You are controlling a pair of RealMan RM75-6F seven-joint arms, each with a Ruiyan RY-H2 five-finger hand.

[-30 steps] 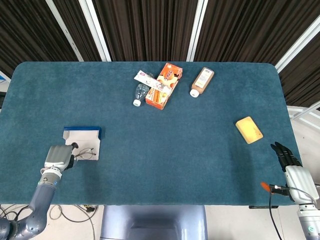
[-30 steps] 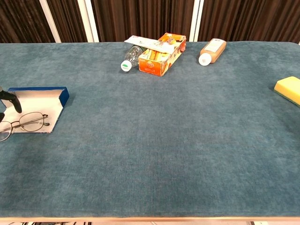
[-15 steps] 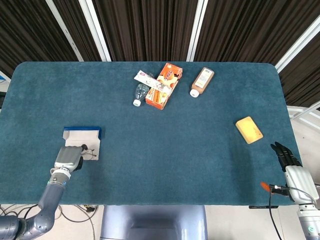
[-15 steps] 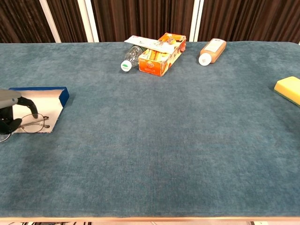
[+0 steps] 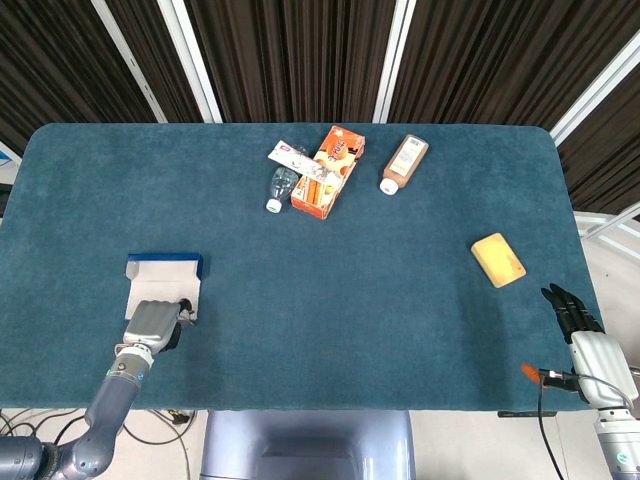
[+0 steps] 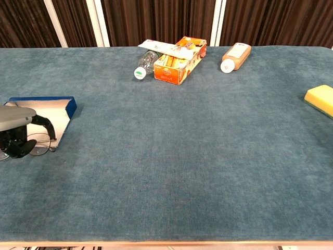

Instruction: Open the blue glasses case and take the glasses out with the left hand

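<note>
While the blue glasses case lies open at the table's nine o'clock edge, my left hand curls over the glasses; I cannot tell if it grips them.

Left hand hides most of the specs

The grey-backed left hand covers the thin wire-framed glasses on the open blue glasses case; whether it grips them is unclear.

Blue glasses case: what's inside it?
The open blue glasses case shows its white lining. The glasses lie at its front edge, partly hidden under the left hand.
</note>
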